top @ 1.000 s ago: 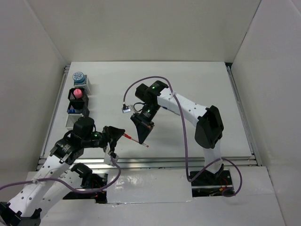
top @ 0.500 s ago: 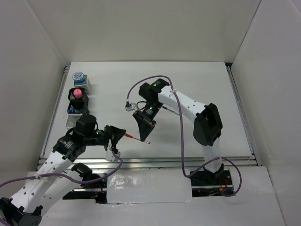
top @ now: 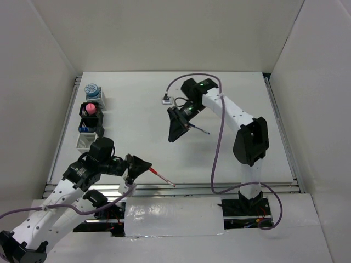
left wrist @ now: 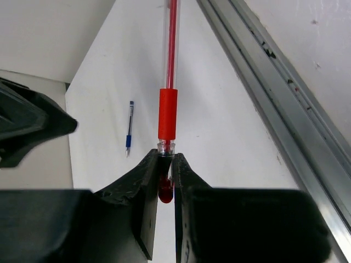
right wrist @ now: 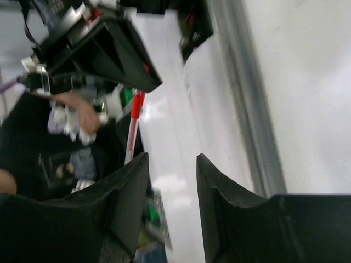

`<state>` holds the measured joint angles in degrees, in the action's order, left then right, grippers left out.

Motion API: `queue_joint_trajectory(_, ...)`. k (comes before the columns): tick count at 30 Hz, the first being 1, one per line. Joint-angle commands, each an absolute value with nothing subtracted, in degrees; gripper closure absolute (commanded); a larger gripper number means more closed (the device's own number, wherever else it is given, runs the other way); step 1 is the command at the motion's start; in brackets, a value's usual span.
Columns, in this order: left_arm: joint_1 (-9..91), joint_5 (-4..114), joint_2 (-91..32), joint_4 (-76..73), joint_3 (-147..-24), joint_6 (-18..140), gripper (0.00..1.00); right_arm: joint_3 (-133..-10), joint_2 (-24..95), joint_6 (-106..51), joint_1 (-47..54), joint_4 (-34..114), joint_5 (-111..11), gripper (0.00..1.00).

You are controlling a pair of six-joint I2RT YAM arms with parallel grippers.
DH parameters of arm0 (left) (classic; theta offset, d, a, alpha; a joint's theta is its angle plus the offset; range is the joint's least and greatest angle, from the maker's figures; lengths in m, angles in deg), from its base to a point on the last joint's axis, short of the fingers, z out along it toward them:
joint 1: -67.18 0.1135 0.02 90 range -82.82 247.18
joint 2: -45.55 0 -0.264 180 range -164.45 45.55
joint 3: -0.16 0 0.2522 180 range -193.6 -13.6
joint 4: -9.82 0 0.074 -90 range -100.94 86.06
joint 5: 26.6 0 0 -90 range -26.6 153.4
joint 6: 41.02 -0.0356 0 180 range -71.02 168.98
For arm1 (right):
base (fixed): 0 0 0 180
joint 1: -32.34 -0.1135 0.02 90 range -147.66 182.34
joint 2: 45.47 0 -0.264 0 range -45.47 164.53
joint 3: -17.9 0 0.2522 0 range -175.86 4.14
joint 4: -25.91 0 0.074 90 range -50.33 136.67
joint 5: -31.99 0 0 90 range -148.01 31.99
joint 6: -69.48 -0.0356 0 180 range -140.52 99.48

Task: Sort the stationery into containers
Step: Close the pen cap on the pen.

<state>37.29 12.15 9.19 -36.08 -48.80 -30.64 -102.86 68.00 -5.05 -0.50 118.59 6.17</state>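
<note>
My left gripper (top: 147, 166) is shut on the writing end of the red pen (top: 163, 177), which sticks out to the right above the table's near edge. In the left wrist view the red pen (left wrist: 168, 104) runs straight out from between the fingers (left wrist: 147, 175). My right gripper (top: 172, 137) hangs open and empty over the middle of the table, well apart from the red pen (right wrist: 134, 123). A blue pen (top: 201, 130) lies on the table just right of it. The containers (top: 86, 143) stand in a row at the far left.
In the row, the far white box holds a round blue-white tin (top: 92, 89), a black box holds a pink piece (top: 91, 109), and another black box (top: 89, 127) holds something blue. A metal rail (top: 219, 187) runs along the near edge. White walls enclose the table.
My right gripper has opened, moved away from the red pen and drawn back up and to the right. My left gripper has kept the pen and carried it down toward the near edge.
</note>
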Motion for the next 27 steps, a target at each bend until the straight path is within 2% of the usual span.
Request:
queue_joint_trajectory(1,37.12,8.02,10.83,-29.00,-47.71,-19.52,1.00,-103.19,57.65,-9.77,7.71,110.06,5.62,0.52)
queue_joint_trajectory(3,37.03,8.64,11.27,-24.34,-47.36,-10.20,1.00,-99.94,50.03,-18.64,16.14,100.98,4.22,0.52)
queue_joint_trajectory(4,37.03,8.99,11.45,-22.59,-47.27,-2.69,1.00,-97.66,47.63,-20.41,18.35,93.97,0.56,0.47)
queue_joint_trajectory(7,36.95,11.44,11.19,-14.59,-47.35,13.13,1.00,-94.40,39.27,-22.89,24.16,85.42,-9.27,0.39)
queue_joint_trajectory(11,37.03,15.14,9.87,-4.57,-48.49,31.81,1.00,-86.32,26.64,-26.56,31.88,72.66,-11.61,0.25)
queue_joint_trajectory(13,37.03,17.85,8.99,1.14,-49.02,41.88,1.00,-80.44,23.10,-28.16,34.62,64.85,-11.52,0.23)
queue_joint_trajectory(15,36.94,20.14,8.11,4.22,-49.81,47.37,1.00,-79.27,21.42,-30.26,35.94,63.58,-11.16,0.26)
queue_joint_trajectory(17,36.94,23.57,7.41,7.21,-50.95,55.55,1.00,-80.49,21.76,-29.58,36.38,66.02,-9.25,0.24)
queue_joint_trajectory(18,36.94,24.45,6.80,7.92,-51.30,57.40,1.00,-82.50,22.81,-28.35,36.47,67.95,-4.88,0.19)
queue_joint_trajectory(23,37.91,29.20,5.03,11.44,-53.33,68.30,1.00,-84.81,27.29,-37.98,35.69,66.40,8.04,0.19)
queue_joint_trajectory(26,39.31,30.08,4.16,12.67,-53.86,71.82,1.00,-83.93,28.62,-42.39,32.61,64.20,10.01,0.17)
queue_joint_trajectory(27,39.58,30.09,3.98,12.93,-54.03,73.40,1.00,-82.97,28.62,-43.71,28.52,62.19,10.62,0.16)
